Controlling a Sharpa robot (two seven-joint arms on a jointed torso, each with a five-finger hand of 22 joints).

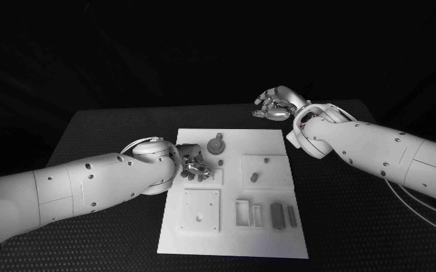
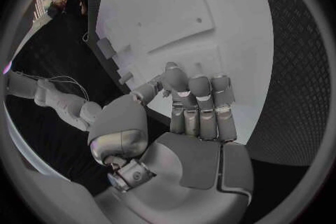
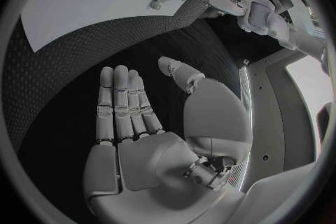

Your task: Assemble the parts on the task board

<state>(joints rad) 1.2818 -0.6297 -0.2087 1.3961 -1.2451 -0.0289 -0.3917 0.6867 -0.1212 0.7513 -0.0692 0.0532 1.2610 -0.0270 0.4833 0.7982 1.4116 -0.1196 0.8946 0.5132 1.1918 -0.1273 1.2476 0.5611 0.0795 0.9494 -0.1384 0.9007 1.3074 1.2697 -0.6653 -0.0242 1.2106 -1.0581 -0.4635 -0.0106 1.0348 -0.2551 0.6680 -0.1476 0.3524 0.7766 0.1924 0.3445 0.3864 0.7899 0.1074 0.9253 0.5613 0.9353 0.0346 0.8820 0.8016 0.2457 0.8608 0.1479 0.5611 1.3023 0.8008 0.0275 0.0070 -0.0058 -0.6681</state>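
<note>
- The left hand (image 1: 193, 166) hovers over the task board (image 1: 273, 234), fingers curled together and holding nothing, as far as I can tell.
- The round grey part (image 1: 216, 144) lies on the board just beyond that hand, toward the desk's (image 1: 100, 127) far edge.
- The right hand (image 1: 275, 105) hangs off the board's far corner, fingers apart and empty, so the left is nearer.
- No legible writing.

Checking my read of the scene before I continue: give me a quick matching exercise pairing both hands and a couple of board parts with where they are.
1. left hand
2. right hand
3. round part
4. task board

a. over the board's left edge
b. off the board, beyond its far right corner
c. middle of the table
d. on the board's far end

Pairs: 1-a, 2-b, 3-d, 4-c
</note>
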